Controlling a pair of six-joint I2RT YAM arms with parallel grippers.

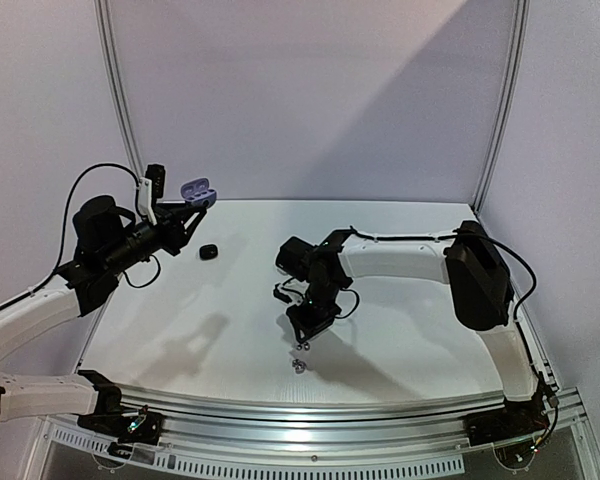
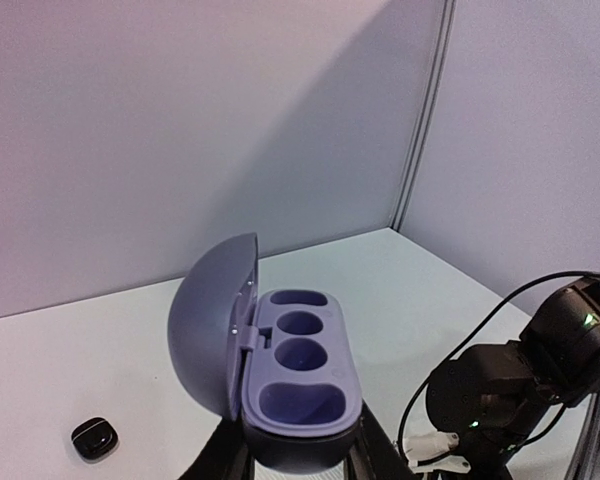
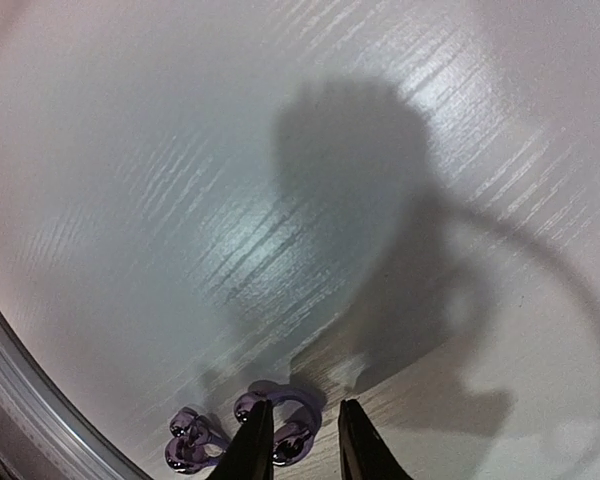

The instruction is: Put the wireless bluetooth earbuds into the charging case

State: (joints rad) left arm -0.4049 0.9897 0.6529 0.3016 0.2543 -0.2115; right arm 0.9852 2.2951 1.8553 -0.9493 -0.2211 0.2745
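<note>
1. Step in hand, I'd say: picking up a bud. The right pincer [image 3: 302,412] is down at the white worktop [image 1: 230,350], near the front edge around the middle, with its jaws set narrow either side of a small glossy purple-tinted earbud [image 3: 292,436].
2. Can't tell from the wrist view whether the jaws are actually pinching it. The bud hugs one finger, and there looks to be a sliver of gap on the other side.
3. A second earbud of the same purple-tinted kind [image 3: 190,446] lies on the worktop just beside the first, outside the jaws.
4. The left pincer [image 1: 185,208] is clamped on the base of an open lavender plastic charging case [image 2: 300,380], held up in the air at the far left, well apart from the buds. The lid is swung open and the moulded pockets all look empty.
5. A small black oval thing [image 2: 94,438] sits on the worktop below the case. Too small to tell what it is.
6. Next move, my guess: get a firm pinch on that bud without nudging its neighbour, lift it, carry it over to the case, and line it up with a pocket. It's tiny and shiny, so it could slip or twist.
</note>
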